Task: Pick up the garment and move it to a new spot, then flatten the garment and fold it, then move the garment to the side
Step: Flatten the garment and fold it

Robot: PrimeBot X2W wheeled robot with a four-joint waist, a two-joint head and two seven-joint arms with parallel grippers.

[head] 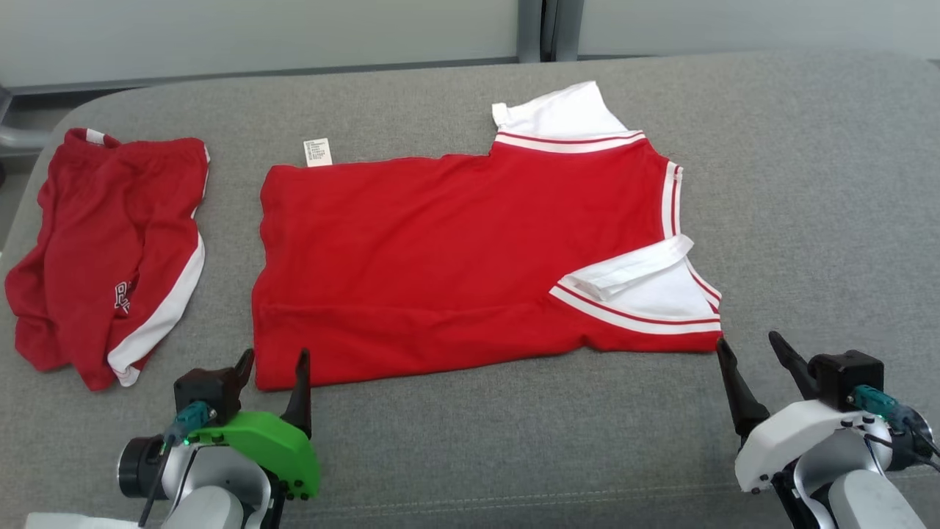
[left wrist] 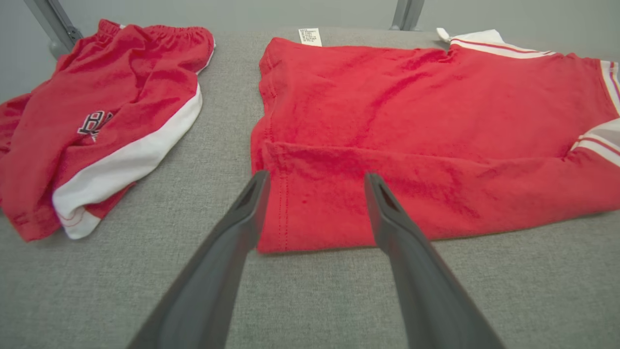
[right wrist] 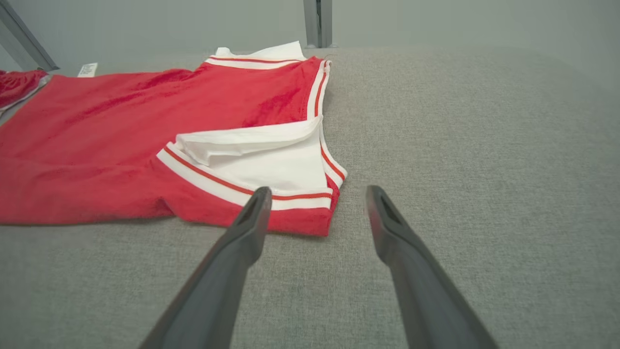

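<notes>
- A red shirt (head: 455, 257) with white sleeves lies flat, mid grey bench (head: 808, 184).
- Left jaws spread, empty, at its near hem corner.
- Right jaws spread, empty, beside its near sleeve.
- Crumpled red shorts (head: 110, 250) lie left.

On the padded surface (head: 808, 184), shirt (head: 455, 264) centred, shorts (head: 110, 250) to its left, label (head: 318, 152) at its far edge

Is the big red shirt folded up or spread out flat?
Mostly spread: the red shirt lies flat on the grey surface, with its near white sleeve turned in.
</notes>
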